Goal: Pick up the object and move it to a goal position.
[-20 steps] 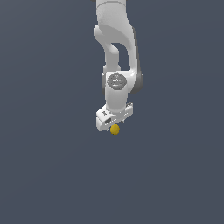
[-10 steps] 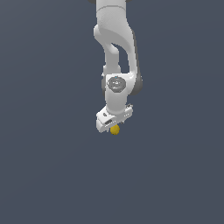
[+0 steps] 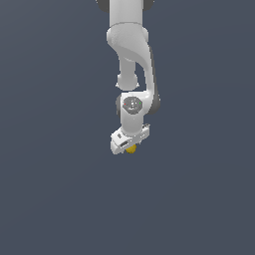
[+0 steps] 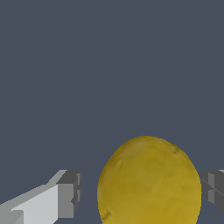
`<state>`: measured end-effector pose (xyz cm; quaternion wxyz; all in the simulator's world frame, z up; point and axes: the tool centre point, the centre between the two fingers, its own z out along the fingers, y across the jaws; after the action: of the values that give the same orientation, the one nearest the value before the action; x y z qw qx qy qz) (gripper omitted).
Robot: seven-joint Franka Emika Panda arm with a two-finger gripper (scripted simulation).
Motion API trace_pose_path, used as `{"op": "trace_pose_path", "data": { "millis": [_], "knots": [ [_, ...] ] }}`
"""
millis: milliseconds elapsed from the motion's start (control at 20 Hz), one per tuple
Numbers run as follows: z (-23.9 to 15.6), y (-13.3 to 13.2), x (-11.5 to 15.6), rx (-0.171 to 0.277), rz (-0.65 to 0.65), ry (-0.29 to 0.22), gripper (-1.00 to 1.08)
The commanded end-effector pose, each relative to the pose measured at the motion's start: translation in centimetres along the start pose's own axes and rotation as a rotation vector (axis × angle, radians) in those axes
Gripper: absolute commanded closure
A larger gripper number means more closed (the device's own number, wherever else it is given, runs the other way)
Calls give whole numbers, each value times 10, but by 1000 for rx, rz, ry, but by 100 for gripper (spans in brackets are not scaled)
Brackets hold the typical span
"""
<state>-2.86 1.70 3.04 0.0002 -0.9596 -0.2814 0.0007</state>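
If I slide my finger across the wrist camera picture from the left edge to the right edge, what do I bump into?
Left fingertip → a gap → yellow ball → right fingertip, close against the ball.

We see the white two-fingered gripper (image 3: 130, 146) slightly lower than a second ago, and the small yellow-gold ball (image 3: 131, 148) is tucked deeper under the hand now.
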Motion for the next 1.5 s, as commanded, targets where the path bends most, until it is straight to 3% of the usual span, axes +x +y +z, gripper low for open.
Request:
{"op": "trace_pose_path", "data": {
  "millis": [0,50,850,1450],
  "knots": [
    [2,1,1,-1,0,1,-92],
    [2,1,1,-1,0,1,108],
    [-7,2,7,-2,1,1,108],
    [-71,6,53,0,0,2,108]
  ]
}}
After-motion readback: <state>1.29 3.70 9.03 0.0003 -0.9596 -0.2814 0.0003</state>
